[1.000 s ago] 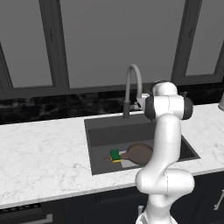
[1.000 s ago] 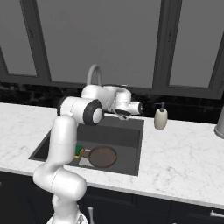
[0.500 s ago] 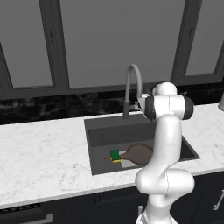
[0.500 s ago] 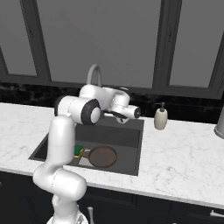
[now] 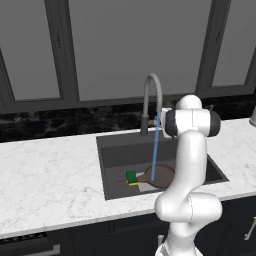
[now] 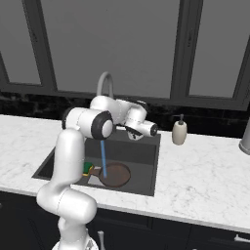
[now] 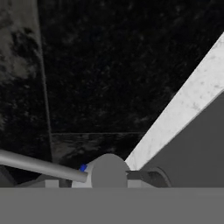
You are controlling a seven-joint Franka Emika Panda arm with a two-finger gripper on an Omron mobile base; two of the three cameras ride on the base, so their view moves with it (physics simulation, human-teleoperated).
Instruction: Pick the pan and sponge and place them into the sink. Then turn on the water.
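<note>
Inside the dark grey sink point(image 5: 120, 152) point(image 6: 144, 152) lies the reddish-brown pan point(image 5: 163, 176) point(image 6: 117, 175), with the green and yellow sponge point(image 5: 131, 177) point(image 6: 88, 168) just left of it. A thin light-blue stream of water point(image 5: 155, 145) point(image 6: 103, 158) falls from the curved grey faucet point(image 5: 152, 86) point(image 6: 104, 83) onto the pan's edge. My gripper point(image 6: 154, 130) hovers over the sink's back right part, beside the faucet, and is open with nothing in it. In the hand view the faucet's lever point(image 7: 41, 166) and round base point(image 7: 109, 171) sit close below the hand.
A cream soap dispenser point(image 6: 179, 132) stands on the white marble counter point(image 6: 205, 171) point(image 5: 50, 175) right of the sink. A grey metal vessel point(image 6: 245, 139) point(image 5: 253, 116) is at the far right edge. Dark windows and a black backsplash point(image 7: 109, 65) rise behind.
A blue stream of water now runs from the faucet into the sink; earlier there was none. My hand has shifted slightly right and down by the faucet.
</note>
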